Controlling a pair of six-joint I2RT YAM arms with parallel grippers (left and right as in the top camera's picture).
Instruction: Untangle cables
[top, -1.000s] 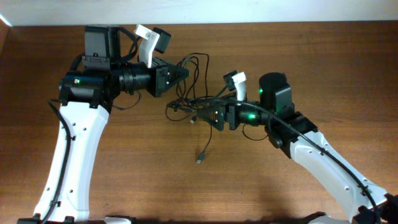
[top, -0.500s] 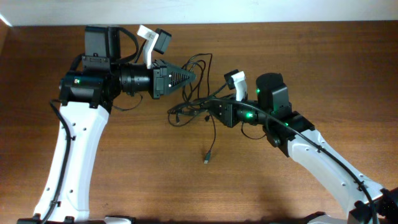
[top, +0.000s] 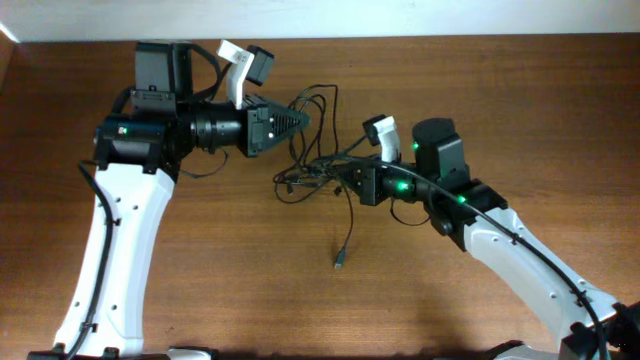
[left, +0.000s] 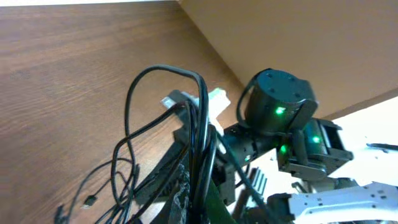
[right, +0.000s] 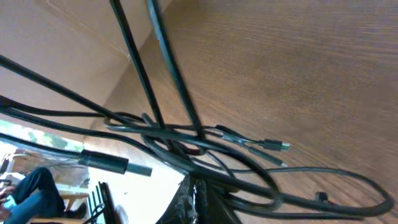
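The left gripper has its jaws pressed together on the cables. On the left wrist camera a bundle of thin black cords climbs straight out from between the fingers at the bottom of the view, then splits into loops that arch over and fall back down on the left.

The right gripper is also clamped tight, pinching several strands. On its wrist camera I see cords running in from the upper left, crossing one another in a knot and gathering into the fingers at the bottom edge. Two small plugs stick out to the right of that knot, side by side above the wood.

From overhead the two grippers point toward each other, the left one higher in the picture and the right one lower and further right, with the tangle strung between them. One loop rises past the left gripper's tip toward the far side of the table. A cluster of short ends bunches just left of the right gripper. A single strand drops from that cluster toward the near side and ends in a small connector, well apart from the rest. I cannot tell whether that connector lies on the wood or hangs just over it.

The right arm, with green lights glowing, sits close behind the loops on the left wrist camera.
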